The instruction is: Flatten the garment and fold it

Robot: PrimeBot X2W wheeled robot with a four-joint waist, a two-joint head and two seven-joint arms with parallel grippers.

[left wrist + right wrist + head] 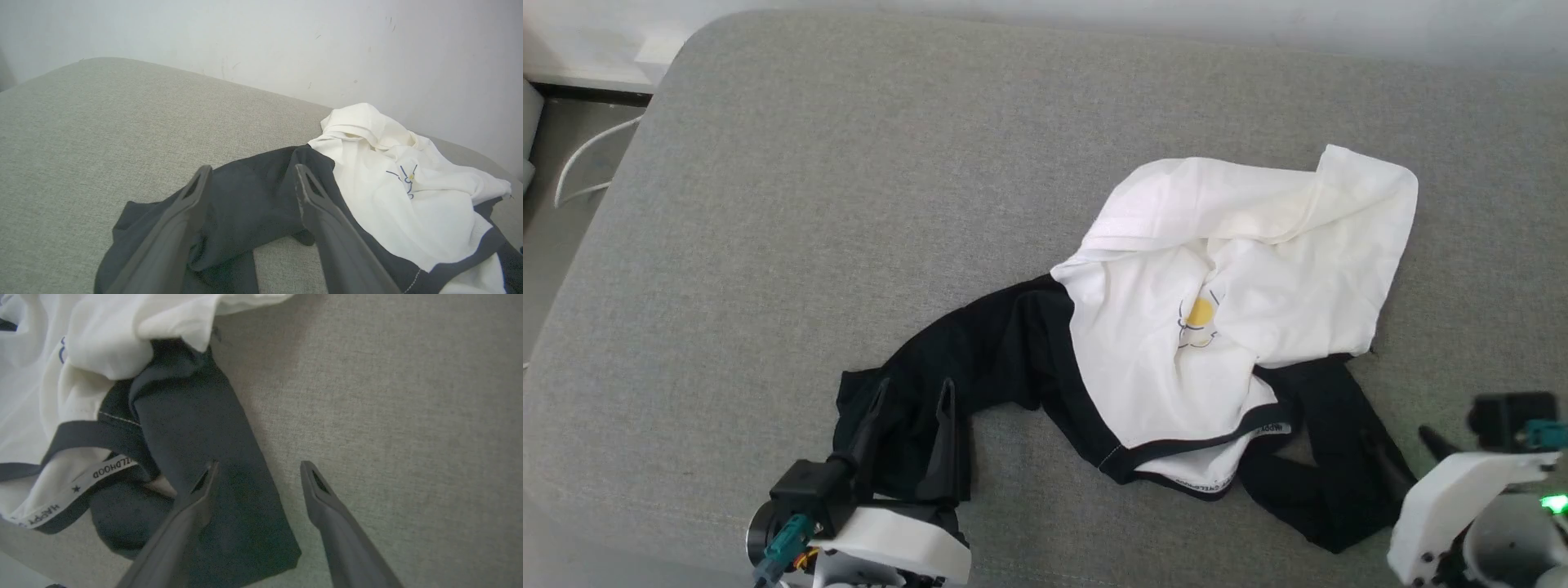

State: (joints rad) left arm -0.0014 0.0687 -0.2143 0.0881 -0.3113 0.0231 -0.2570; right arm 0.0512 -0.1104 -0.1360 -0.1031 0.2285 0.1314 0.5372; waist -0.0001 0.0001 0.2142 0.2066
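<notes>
- left gripper [915, 388]: nearest the robot, well to the left of the neck band [77, 486]. jaws spread wide, nothing held. both fingers lie over the left-hand sleeve [980, 351]; contact with the cloth cannot be confirmed.
- right gripper [260, 469]: near the neck band, on its right. jaws spread wide, nothing held. one finger sits over the right-hand sleeve [212, 428], the other over bare cushion [408, 416], so the pair straddles the sleeve's edge.
- garment [1168, 384]: lies crumpled on the cushion, with the neck band toward the robot and a black sleeve trailing out to each side of it. it is not yet flat.
- handling: judged to be light, limp cloth with no stiffness and not fragile. a pull at one point will likely bunch the rest rather than move it as a sheet. the woven cushion probably drags on the cloth, so lift before spreading.
- hold points: judged best at the sleeve ends or shoulder seams on either side of the neck band, one per gripper. pinch a single layer at its edge.
- chest print [1199, 314]: just beyond the neck band, sunk in a crease.
- far hem [1372, 175]: farthest beyond the neck band, folded over the white body. it likely needs drawing away from the neck band to flatten.
</notes>
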